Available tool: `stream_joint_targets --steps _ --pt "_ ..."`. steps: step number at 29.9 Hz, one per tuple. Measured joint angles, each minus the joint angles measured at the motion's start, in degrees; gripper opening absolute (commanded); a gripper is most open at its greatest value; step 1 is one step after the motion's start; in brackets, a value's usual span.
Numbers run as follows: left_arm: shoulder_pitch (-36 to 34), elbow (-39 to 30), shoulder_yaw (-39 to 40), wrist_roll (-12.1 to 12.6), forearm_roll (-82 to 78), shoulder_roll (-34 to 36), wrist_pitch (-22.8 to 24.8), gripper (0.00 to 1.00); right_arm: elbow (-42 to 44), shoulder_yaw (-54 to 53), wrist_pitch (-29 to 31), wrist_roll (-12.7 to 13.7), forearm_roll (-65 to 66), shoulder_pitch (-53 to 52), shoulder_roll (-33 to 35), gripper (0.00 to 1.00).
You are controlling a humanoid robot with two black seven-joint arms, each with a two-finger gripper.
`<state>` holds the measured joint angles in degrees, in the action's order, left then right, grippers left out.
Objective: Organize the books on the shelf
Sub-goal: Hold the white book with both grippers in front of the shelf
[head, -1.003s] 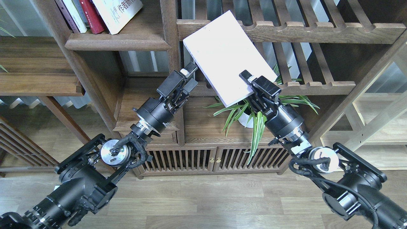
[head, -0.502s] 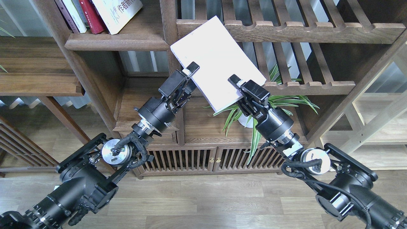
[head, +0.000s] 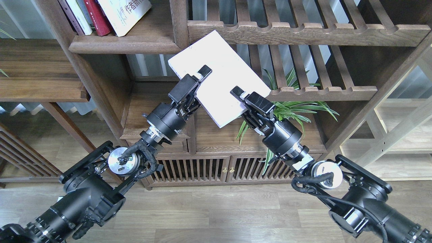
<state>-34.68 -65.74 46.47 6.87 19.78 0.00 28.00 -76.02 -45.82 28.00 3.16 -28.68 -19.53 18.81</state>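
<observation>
Head view: two hands on one pale book.

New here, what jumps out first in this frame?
The pale book, tilted in mid-air at centre, with both claws on it: the left claw at its left edge, the right claw at its lower right edge. Upper left, more books lean on the shelf.

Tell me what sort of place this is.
Likely a home study or living room: a large dark wooden bookcase holding books, a potted spider plant on its cabinet, and wood plank flooring.
</observation>
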Motion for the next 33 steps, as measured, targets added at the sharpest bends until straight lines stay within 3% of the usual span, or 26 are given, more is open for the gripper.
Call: stream_joint_targets --steps 16,25,33 --pt "1.54 -0.79 -1.37 0.34 -0.15 0.0 0.0 0.87 0.0 0.04 0.0 0.01 0.12 -0.06 0.08 0.02" --pt "1.54 -0.71 -0.67 -0.11 -0.01 0.0 0.0 0.55 0.0 0.12 0.0 0.01 0.12 -0.08 0.0 0.02" --pt "1.63 -0.7 -0.28 -0.43 0.58 0.0 0.0 0.44 0.0 0.12 0.0 0.01 0.2 -0.23 -0.01 0.02"
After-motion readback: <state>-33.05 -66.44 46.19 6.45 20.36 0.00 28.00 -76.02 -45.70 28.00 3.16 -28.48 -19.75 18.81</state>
